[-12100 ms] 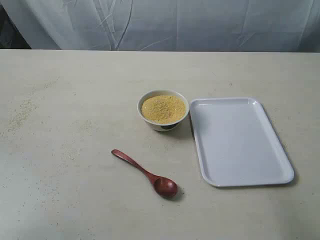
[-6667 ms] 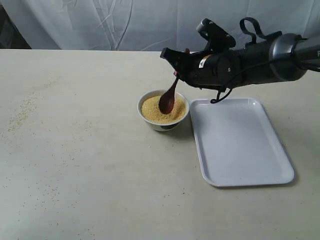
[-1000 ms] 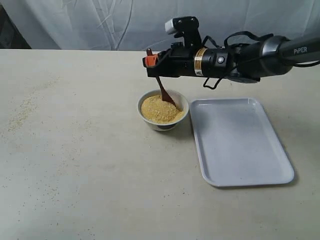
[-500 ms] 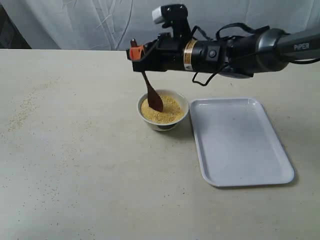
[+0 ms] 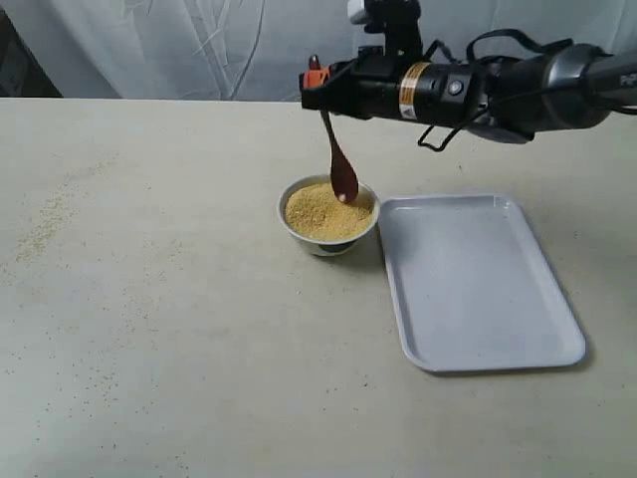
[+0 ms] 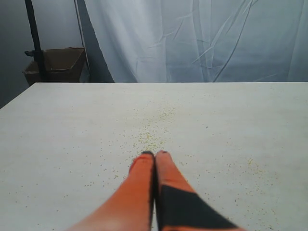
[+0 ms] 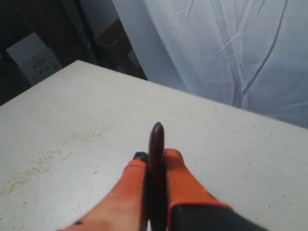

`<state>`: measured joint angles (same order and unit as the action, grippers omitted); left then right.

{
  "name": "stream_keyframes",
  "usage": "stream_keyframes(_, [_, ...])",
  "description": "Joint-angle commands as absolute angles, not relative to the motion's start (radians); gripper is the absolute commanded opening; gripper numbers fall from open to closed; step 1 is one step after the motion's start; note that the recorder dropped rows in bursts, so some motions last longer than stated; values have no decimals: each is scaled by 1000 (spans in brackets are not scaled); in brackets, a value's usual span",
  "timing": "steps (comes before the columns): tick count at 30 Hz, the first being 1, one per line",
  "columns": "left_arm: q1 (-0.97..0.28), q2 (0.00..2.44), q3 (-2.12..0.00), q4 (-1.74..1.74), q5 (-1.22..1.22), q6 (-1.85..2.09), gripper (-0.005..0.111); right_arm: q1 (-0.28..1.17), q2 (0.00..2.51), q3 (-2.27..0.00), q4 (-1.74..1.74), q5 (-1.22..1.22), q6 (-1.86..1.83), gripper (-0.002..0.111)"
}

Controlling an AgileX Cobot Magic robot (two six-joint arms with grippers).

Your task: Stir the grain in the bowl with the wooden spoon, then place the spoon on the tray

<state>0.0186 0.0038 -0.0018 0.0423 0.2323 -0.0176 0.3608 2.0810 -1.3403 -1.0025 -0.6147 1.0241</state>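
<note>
The small white bowl point(image 5: 327, 240) holds a mound of yellow grain point(image 5: 323, 211) at the table's middle. My right gripper point(image 5: 315, 84) hovers above it, shut on the handle of the dark wooden spoon point(image 5: 339, 162), which hangs almost upright with its head a little right of the bowl's middle, just over the grain. In the right wrist view the spoon handle point(image 7: 156, 159) sticks out between the orange fingertips of the right gripper point(image 7: 157, 157). The white tray point(image 5: 472, 280) lies right of the bowl. My left gripper point(image 6: 154, 155) is shut with nothing in it, over bare table.
Loose grains are scattered on the table point(image 5: 149, 329) at the left point(image 5: 45, 224) and ahead of the left gripper point(image 6: 154, 130). A white curtain point(image 5: 199, 45) hangs behind the table. A box on a stand point(image 6: 55, 62) is off the far corner.
Over the last second the right gripper swung left, then back right and a little higher. The spoon head has come up out of the grain.
</note>
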Motion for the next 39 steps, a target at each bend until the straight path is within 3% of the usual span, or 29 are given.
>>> stream_keyframes(1, [20,0,0,44,231,-18,0,342,2071,-1341,-993,-607,966,0])
stream_keyframes(14, [20,0,0,44,231,-18,0,379,2137,-1341,-1045,-739,1063,0])
stream_keyframes(27, [20,0,0,44,231,-18,0,358,2136,-1341,-941,-596,863,0])
stream_keyframes(39, [20,0,0,44,231,-18,0,382,2111,-1341,-968,-760,878,0])
